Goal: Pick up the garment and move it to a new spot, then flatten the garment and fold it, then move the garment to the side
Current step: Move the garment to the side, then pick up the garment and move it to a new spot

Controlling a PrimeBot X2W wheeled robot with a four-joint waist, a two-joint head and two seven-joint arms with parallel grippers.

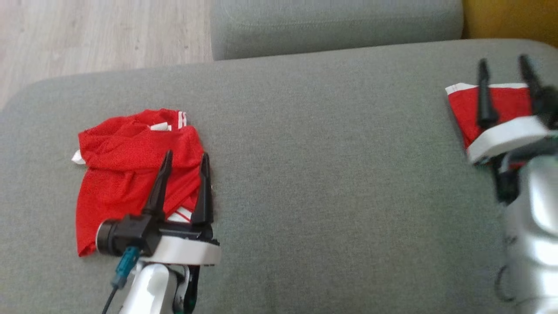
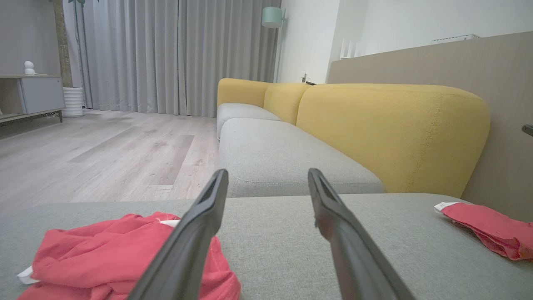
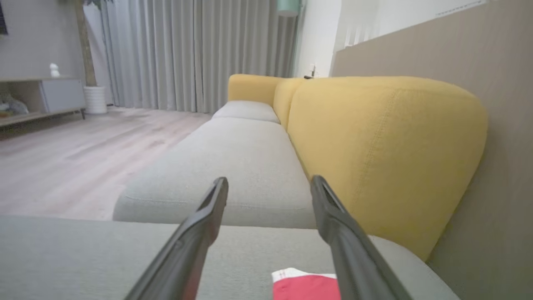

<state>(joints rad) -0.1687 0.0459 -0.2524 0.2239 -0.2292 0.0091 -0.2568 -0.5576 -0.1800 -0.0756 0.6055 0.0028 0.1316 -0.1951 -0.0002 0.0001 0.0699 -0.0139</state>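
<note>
two open pincers sit nearest the camera, neither holding anything. the left gripper (image 1: 186, 154) has its fingers spread wide above the near edge of a crumpled red garment (image 1: 122, 165); whether the tips touch the cloth i cannot tell. the right gripper (image 1: 502, 59) is likewise spread wide, its fingers over a folded red garment (image 1: 505, 102) that lies flat, white hem showing, at the far right of the grey cushion (image 1: 327, 174). the two garments are well apart, with bare cushion between them.

judging from how things lie, the folded piece looks finished: flattened, folded and set at the side. the crumpled one is bunched, with white trim poking out. if it is the task's garment, then picking up, moving, flattening, folding and setting aside are all left to do.

the cushion is a broad, flat seat of woven grey cloth. beyond it comes a second grey cushion (image 1: 335, 22), with a yellow backrest (image 2: 391, 133) along the right and a wood-toned wall panel (image 2: 499, 104) behind. pale wood floor (image 1: 87, 35) runs off to the left, ending at grey curtains (image 2: 179, 54), a low cabinet (image 2: 37, 93) and a mint lamp (image 2: 271, 16).
</note>
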